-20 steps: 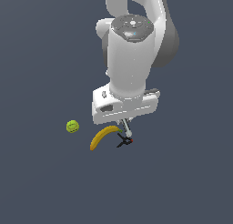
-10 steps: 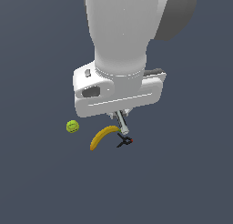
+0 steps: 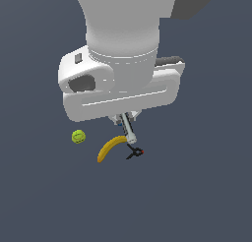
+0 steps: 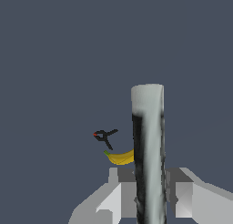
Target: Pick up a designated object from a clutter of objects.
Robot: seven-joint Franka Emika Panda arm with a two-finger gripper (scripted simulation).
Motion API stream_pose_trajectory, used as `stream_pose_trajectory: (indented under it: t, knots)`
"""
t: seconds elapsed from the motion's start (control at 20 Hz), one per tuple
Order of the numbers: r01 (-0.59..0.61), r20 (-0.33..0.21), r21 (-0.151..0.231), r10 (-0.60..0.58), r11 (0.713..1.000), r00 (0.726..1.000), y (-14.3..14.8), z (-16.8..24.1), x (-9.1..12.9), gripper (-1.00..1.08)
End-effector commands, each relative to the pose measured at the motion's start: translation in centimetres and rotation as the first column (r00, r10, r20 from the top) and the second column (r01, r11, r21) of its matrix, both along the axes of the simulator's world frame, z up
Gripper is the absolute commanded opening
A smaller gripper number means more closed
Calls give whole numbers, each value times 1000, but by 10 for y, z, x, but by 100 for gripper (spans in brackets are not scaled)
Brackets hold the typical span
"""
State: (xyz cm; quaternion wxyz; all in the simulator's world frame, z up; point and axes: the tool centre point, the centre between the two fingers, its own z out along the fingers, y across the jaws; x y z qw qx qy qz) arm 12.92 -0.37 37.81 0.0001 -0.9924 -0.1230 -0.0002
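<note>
- the thin grey-white rod with a dark patch along its side is up off the dark grey floor (image 3: 44, 201), clamped between the gripper (image 4: 146, 191) fingers
- curved yellow banana (image 3: 110, 148) and small black clamp with a red spot (image 3: 134, 152) lie below it
- yellow-green tennis ball (image 3: 78, 136) sits apart, toward the exterior view's left

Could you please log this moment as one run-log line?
phase: lift | gripper: shut on rod | banana, clamp, ball: below, untouched

The arm (image 3: 123, 34) is glossy white, a fat rounded cylinder widening into a boxy white hand block (image 3: 118, 91) with rounded corners, one dark oval recess and a grey patch.
</note>
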Motion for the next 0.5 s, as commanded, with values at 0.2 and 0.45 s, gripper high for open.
stream_pose_trajectory:
  t: [0.2, 0.45]
  knots:
    - [0, 0, 0, 0, 1000, 1000, -2, 11, 5, -100]
    - [0, 0, 0, 0, 1000, 1000, -2, 11, 6, -100]
